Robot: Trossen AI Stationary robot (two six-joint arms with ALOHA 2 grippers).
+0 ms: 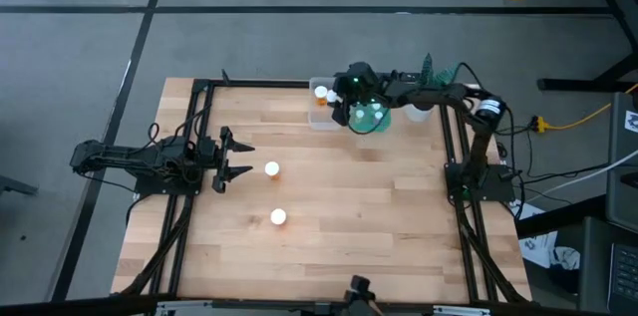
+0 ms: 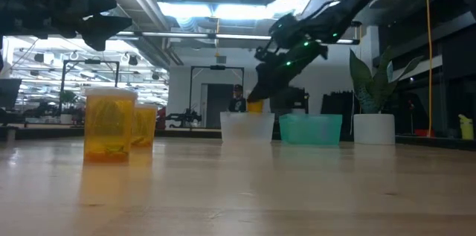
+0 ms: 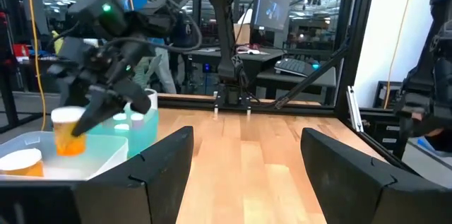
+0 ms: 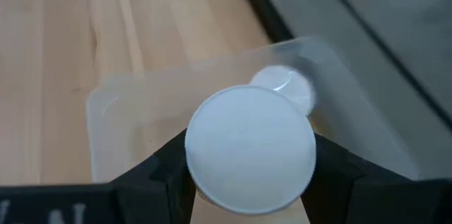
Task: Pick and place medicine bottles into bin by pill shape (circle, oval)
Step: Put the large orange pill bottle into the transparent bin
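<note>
My right gripper (image 1: 339, 100) is shut on an orange bottle with a white cap (image 4: 251, 150), over the clear bin (image 1: 321, 115) at the table's far side. Another orange bottle (image 3: 21, 164) stands inside that bin. The teal bin (image 1: 371, 117) next to it holds white-capped bottles. Two more orange bottles (image 1: 271, 168) (image 1: 278, 217) stand on the table left of the middle. My left gripper (image 1: 237, 157) is open and empty, just left of the nearer-to-it bottle. My right gripper pinches the orange bottle between its two fingers (image 4: 166, 171), one on each side of it just under the white cap (image 3: 67, 116). The fingers slant down from above. The bottle is upright, its lower end (image 3: 69, 146) about level with the clear bin's rim.
A white pot with a green plant (image 2: 373, 128) stands at the far right beside the teal bin. Black frame rails (image 1: 199, 127) run along the table's left and right sides. Bare wood lies between the two loose bottles and the bins.
</note>
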